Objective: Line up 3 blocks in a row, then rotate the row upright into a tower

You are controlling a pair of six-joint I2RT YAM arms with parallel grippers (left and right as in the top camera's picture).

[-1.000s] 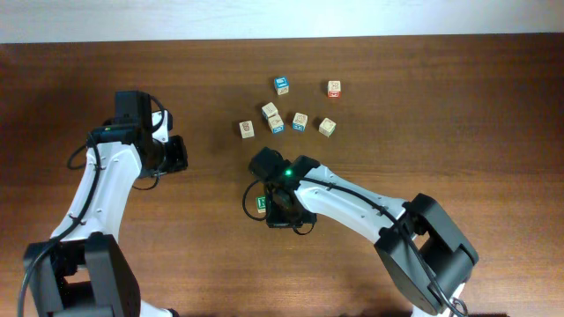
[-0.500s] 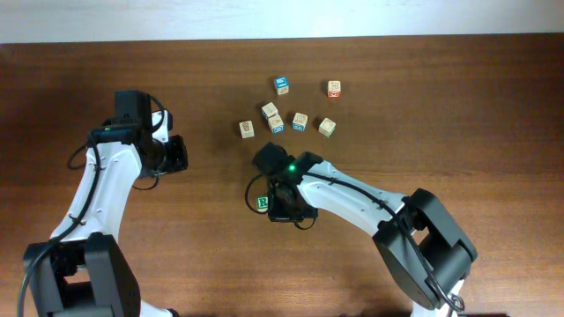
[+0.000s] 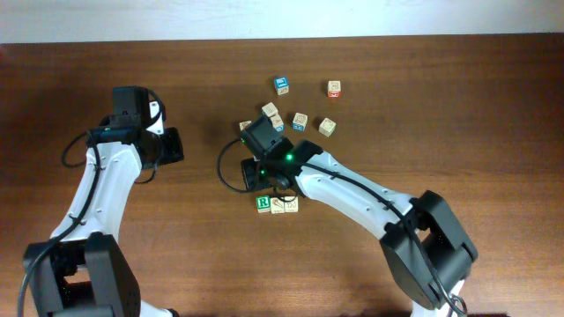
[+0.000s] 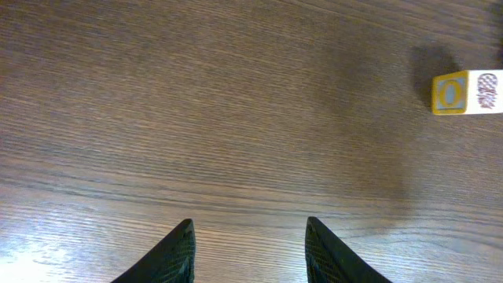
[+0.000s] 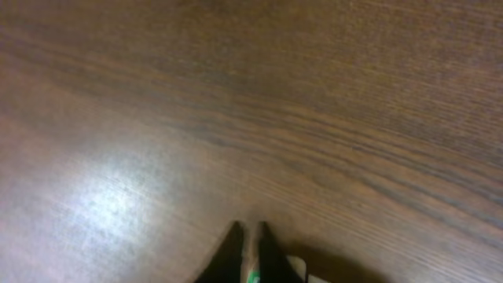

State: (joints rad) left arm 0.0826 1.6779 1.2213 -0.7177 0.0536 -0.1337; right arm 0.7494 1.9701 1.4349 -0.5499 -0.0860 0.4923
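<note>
Three blocks (image 3: 278, 204) are sitting in a tight row near the middle of the table (image 3: 458, 106), looking like they're touching side to side. The green R block (image 3: 263, 203) is lying at the left end, with two pale picture-faced ones to its right. Your right gripper (image 5: 245, 255) is hovering just behind the row with its fingers pressed together. A sliver of green is showing right at its tips in the wrist view. Other cubes (image 3: 300, 121) are sitting scattered farther back, apart from the row. Your left gripper (image 4: 247, 251) is hanging well off to the left over bare wood, jaws standing apart. A yellow O cube (image 4: 460, 92) is showing at the right edge of its view.
</note>
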